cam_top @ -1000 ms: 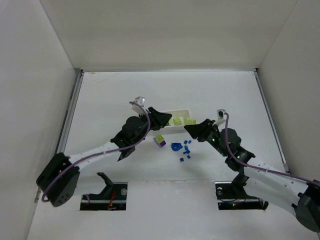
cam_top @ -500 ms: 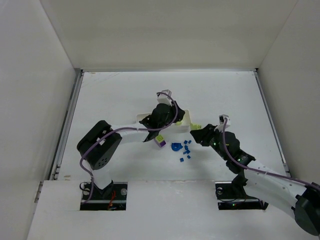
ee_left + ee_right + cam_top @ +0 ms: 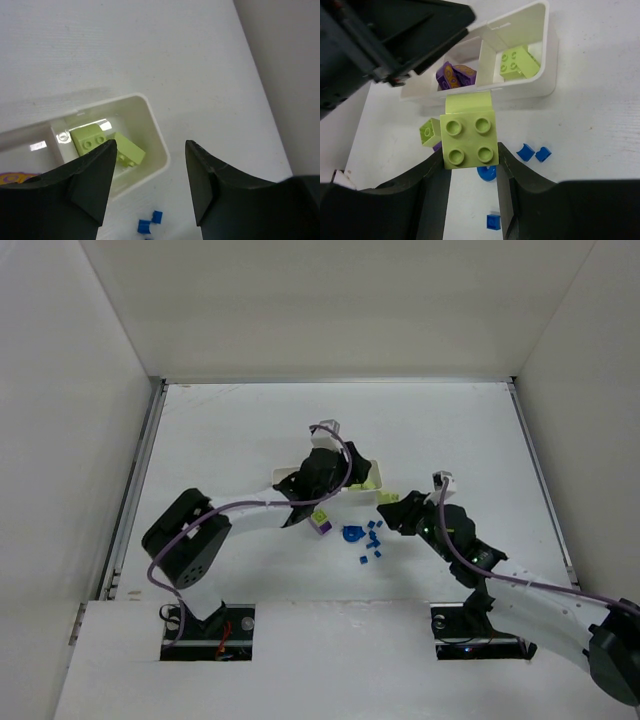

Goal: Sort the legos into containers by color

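Above tray (image 3: 156, 142) end, L fingers (image 3: 90, 175) apart, R fingers (image 3: 430, 200) gripping lime brick (image 3: 468, 140)

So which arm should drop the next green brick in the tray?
Right. The right gripper holds a lime-yellow brick just short of the tray, near the end compartment where two lime-yellow bricks lie. The left gripper hangs open and empty over that compartment.

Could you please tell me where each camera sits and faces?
Top external: above, behind, looking down on the table; left arm and right arm show.
Left wrist: above the tray, looking down into its end compartment; open left gripper shows.
Right wrist: near the tray, facing it; right gripper shows, clamping a lime brick.
Shared by wrist views: tray's end compartment.
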